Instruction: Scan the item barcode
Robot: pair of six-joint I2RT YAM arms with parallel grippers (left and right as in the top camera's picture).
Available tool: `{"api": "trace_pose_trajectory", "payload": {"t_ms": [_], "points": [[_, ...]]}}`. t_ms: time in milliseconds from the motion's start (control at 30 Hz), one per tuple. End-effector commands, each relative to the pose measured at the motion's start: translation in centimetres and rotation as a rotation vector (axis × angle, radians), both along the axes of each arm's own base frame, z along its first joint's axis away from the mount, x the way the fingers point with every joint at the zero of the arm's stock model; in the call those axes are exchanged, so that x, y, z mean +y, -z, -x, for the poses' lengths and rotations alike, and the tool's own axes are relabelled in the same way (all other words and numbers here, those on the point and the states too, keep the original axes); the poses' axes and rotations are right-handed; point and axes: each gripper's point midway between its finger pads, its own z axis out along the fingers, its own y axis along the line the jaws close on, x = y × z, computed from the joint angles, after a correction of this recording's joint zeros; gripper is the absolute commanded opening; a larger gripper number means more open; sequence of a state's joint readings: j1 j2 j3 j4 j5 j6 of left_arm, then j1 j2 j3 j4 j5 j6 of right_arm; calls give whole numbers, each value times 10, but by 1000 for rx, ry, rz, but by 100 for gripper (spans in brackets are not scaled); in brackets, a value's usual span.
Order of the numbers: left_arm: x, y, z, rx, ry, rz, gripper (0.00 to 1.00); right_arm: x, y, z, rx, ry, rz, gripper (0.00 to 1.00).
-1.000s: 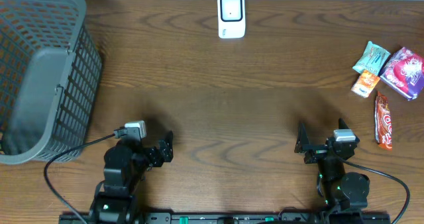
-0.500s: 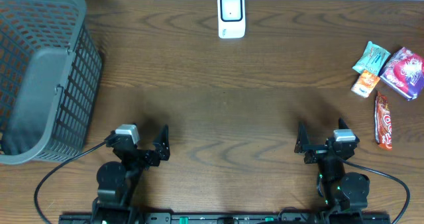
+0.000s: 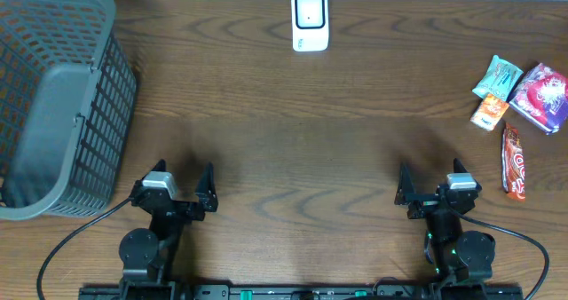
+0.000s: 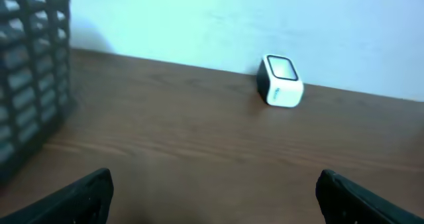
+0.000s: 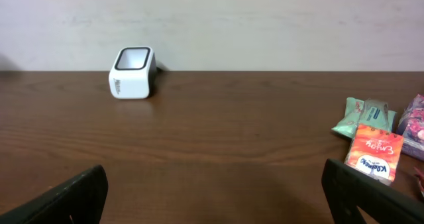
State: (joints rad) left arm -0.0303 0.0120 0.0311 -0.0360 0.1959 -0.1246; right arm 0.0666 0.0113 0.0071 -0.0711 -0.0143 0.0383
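Note:
A white barcode scanner (image 3: 310, 20) stands at the table's far edge; it also shows in the left wrist view (image 4: 281, 81) and the right wrist view (image 5: 132, 73). Snack items lie at the far right: a green packet (image 3: 498, 76), an orange packet (image 3: 489, 112), a purple-pink packet (image 3: 542, 97) and a red bar (image 3: 514, 162). My left gripper (image 3: 184, 170) is open near the front edge, nothing between its fingers (image 4: 86, 194). My right gripper (image 3: 430, 172) is open too, empty, left of the red bar.
A large grey mesh basket (image 3: 53, 96) fills the far left corner, and its wall (image 4: 30, 65) shows at the left of the left wrist view. The orange packet (image 5: 375, 152) and green packet (image 5: 364, 114) lie ahead-right of my right gripper.
My left gripper has drawn back and swung left, from pointing right to facing the far edge. The right arm and the items have not moved.

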Motion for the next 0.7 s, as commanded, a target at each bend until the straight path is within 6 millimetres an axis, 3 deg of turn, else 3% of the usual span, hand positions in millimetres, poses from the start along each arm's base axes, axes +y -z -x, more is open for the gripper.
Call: {"api": "trace_pose_trajectory", "payload": {"t_ms": [0, 233, 667], "points": [[7, 16, -1, 24, -20, -94, 98, -1, 0, 0, 1, 5, -9, 99], [32, 18, -2, 32, -134, -150, 98, -1, 0, 0, 1, 5, -9, 99], [31, 18, -2, 25, -121, -218, 98, -1, 0, 0, 1, 5, -9, 99]]}}
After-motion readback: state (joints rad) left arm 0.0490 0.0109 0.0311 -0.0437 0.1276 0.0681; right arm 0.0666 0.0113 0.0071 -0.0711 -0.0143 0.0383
